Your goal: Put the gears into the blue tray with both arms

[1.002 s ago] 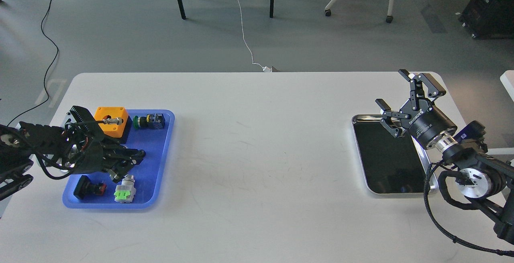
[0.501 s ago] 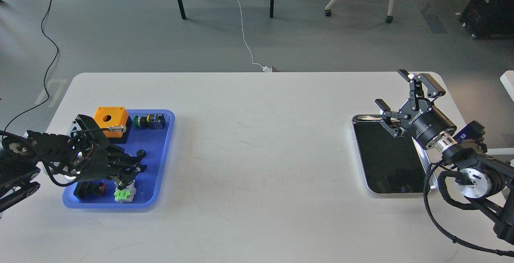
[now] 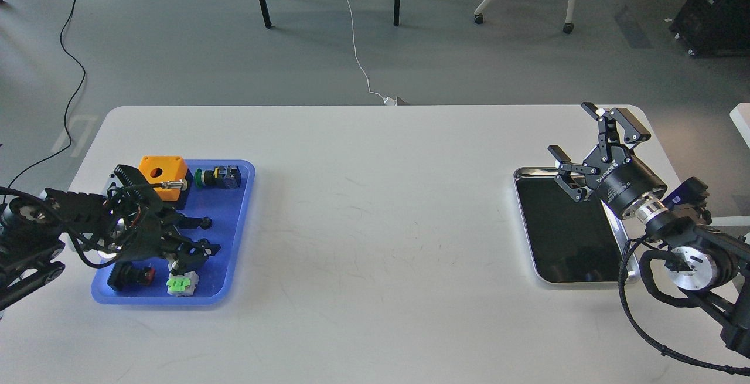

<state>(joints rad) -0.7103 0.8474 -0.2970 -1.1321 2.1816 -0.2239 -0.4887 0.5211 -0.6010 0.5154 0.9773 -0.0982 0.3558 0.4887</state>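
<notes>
Gears cannot be made out for sure; one tiny black round piece (image 3: 206,221) lies in the flat bright blue plastic tray (image 3: 237,237). Left gripper (image 3: 202,237) hangs open above it and might bump the green-capped switch (image 3: 181,284). Right gripper (image 3: 592,146) is open over the shiny steel tray (image 3: 523,174).

Blue tray (image 3: 243,208) (orange box (image 3: 162,174))
</notes>
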